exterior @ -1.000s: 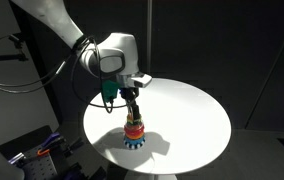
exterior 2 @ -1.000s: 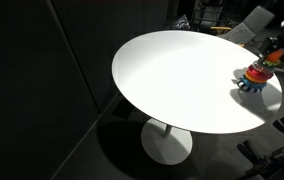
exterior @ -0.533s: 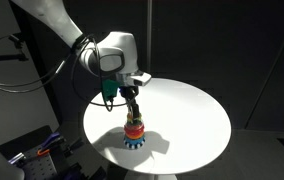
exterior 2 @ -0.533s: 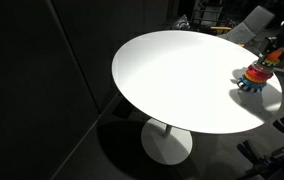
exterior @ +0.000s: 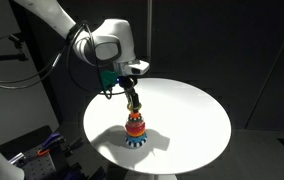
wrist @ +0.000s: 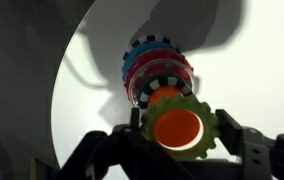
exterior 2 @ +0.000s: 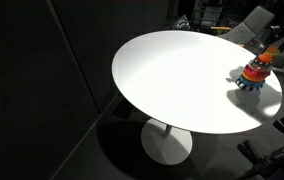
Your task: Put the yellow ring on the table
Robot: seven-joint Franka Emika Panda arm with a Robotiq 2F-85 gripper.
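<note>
On the smooth, round white table [exterior: 187,115], the ribbed plastic stacking toy [exterior: 134,128] stands toward the near left, and your gripper [exterior: 132,104] hangs directly above it. In the wrist view, one dark finger [wrist: 107,150] presses the toothed rim of the yellow ring [wrist: 209,125], a glossy greenish-yellow doughnut with the stack's orange top showing through its open centre. The opposite finger [wrist: 242,140] meets its right side, so the fingers are clamped on the ring, held apart by its width, just above the stack's blue and red toothed discs [wrist: 147,70].
</note>
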